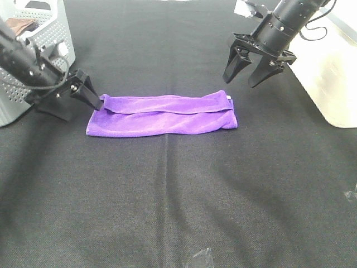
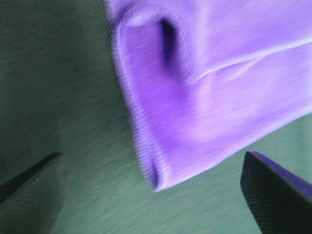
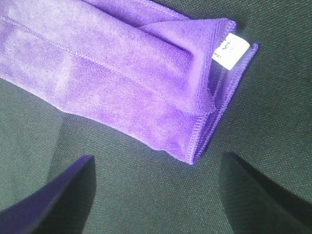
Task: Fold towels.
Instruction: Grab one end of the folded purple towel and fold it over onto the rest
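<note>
Bright purple microfibre towel lies folded lengthwise on black cloth surface. My left tool and right tool open, empty, at its ends. Risk: I pinch one layer, fold slips.

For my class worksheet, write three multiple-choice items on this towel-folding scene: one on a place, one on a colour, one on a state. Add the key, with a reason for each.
1. At which part of the towel does the white tag sit?
A. the end by the right gripper
B. the end by the left gripper
C. the middle

2. What colour is the towel?
A. brown
B. purple
C. white

3. How do the right gripper's jaws stand?
A. shut on the towel
B. shut on the tag
C. open, holding nothing

Key:
1 A: the right wrist view shows the tag at the towel's end.
2 B: every view shows it purple.
3 C: the high view shows the jaws spread apart above the towel with nothing between them.
</note>
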`<state>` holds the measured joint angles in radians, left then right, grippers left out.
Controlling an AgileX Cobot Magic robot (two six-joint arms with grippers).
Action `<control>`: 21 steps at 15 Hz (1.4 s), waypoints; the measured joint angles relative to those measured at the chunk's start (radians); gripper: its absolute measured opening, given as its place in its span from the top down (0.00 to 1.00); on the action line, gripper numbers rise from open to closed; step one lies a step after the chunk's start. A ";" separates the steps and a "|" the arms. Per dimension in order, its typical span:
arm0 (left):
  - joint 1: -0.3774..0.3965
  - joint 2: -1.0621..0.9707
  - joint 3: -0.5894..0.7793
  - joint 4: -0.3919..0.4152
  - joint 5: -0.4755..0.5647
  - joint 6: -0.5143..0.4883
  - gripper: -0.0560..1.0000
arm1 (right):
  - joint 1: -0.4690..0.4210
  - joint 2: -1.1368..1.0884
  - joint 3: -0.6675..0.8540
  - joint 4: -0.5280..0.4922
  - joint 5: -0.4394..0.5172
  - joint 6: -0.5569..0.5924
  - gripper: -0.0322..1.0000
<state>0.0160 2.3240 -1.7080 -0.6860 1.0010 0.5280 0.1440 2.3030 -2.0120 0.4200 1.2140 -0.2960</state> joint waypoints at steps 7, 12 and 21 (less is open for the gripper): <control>-0.014 0.097 -0.089 -0.079 0.009 0.039 0.11 | 0.000 0.000 0.000 0.012 0.000 0.005 0.31; -0.100 0.183 -0.224 -0.097 0.068 -0.033 0.11 | 0.000 0.000 0.000 0.024 0.000 0.005 0.31; -0.166 0.199 -0.251 -0.035 0.145 -0.114 0.31 | 0.000 0.000 0.000 0.029 0.000 0.024 0.31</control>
<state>-0.1500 2.5230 -1.9590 -0.7210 1.1460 0.4140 0.1440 2.3030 -2.0120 0.4490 1.2140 -0.2720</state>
